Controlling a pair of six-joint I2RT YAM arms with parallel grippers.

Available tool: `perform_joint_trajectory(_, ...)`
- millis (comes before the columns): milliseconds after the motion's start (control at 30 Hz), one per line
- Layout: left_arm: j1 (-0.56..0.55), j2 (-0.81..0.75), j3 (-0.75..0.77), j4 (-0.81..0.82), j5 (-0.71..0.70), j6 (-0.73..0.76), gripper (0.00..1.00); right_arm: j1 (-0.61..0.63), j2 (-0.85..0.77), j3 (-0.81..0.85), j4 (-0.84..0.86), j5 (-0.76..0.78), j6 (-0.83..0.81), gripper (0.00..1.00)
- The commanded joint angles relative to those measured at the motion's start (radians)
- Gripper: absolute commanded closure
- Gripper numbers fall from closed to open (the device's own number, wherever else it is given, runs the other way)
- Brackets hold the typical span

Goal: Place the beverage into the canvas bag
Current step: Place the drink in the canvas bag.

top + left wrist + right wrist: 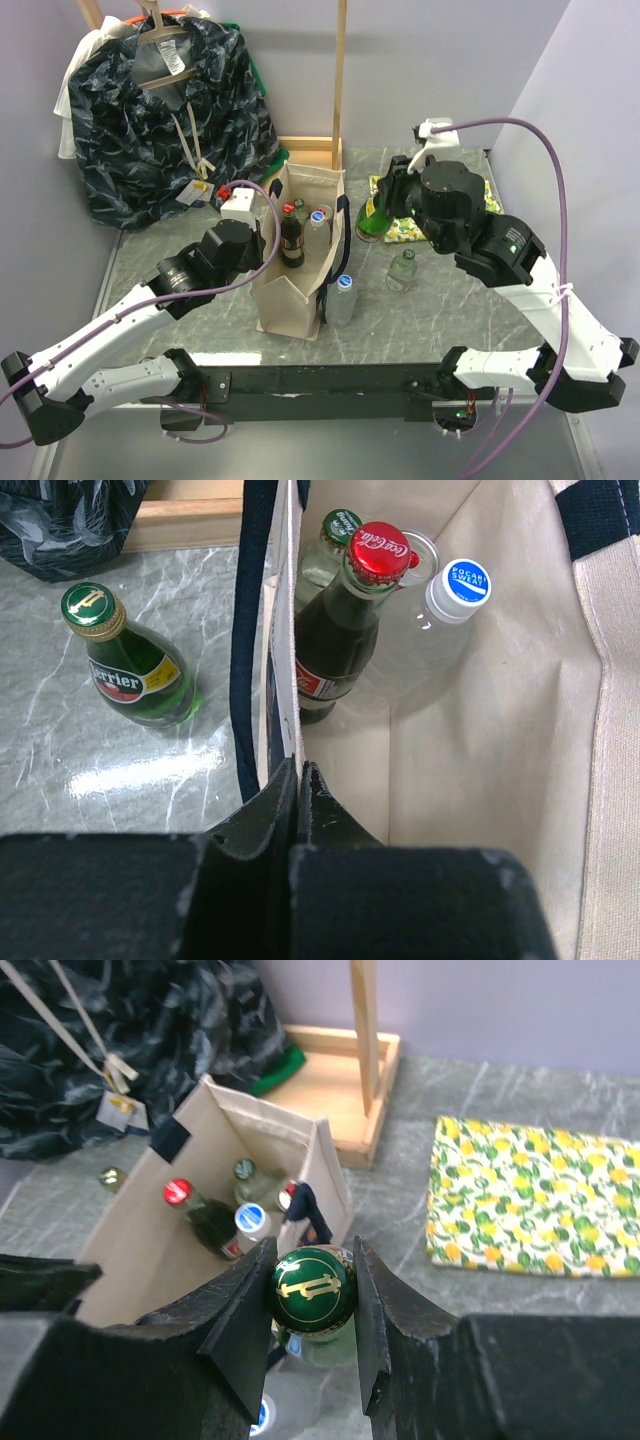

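left tool (298,780) pinches canvas bag (480,730); right tool (312,1305) clamps green bottle (311,1286)

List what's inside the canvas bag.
Coca-Cola bottle, Pocari Sweat bottle, green-capped bottle, plus a silver-rimmed top mostly hidden behind them. The left gripper pinches the side wall of the canvas bag.

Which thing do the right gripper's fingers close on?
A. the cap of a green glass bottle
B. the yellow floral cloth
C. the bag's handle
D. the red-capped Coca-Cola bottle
A: the right gripper has one finger on each side of the cap of the green glass bottle; the Coca-Cola bottle stands inside the canvas bag.
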Motion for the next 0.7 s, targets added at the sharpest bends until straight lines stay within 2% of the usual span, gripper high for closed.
perform_joint_trajectory(0,0.001,-0.015,-0.006,0.040,0.002,-0.005,0.99,-0.004,0.024,0.122,0.199,-0.042,-0.040,1.00)
perform_joint_trajectory(433,0.001,-0.040,-0.009,0.020,-0.014,-0.011,0.99,0.000,0.130,0.229,0.227,-0.206,-0.041,1.00)
perform_joint_trajectory(667,0.001,-0.046,-0.015,0.019,-0.012,-0.015,0.99,0.028,0.194,0.296,0.224,-0.240,-0.053,1.00)
